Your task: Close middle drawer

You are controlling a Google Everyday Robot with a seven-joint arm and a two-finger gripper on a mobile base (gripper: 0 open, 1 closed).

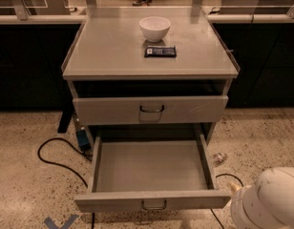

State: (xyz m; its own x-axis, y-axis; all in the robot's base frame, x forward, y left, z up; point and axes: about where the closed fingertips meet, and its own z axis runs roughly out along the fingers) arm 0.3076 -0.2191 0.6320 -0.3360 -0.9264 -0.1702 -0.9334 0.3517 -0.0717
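No legible text — packet [160, 51] label unreadable, gripper out of view

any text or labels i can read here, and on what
None can be read.
Dark packet on the cabinet top: pale print, too blurred to read.
Middle drawer, white bowl: no markings seen.
Gripper: out of view; only the arm shows, lower right.

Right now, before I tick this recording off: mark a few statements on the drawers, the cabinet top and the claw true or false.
The middle drawer is pulled far out. True.
It holds a bowl. False: it looks empty; the white bowl stands on the cabinet top.
The claw grips its handle. False: the claw is out of view; only the arm's white housing shows, lower right.
A dark packet lies near the bowl. True.
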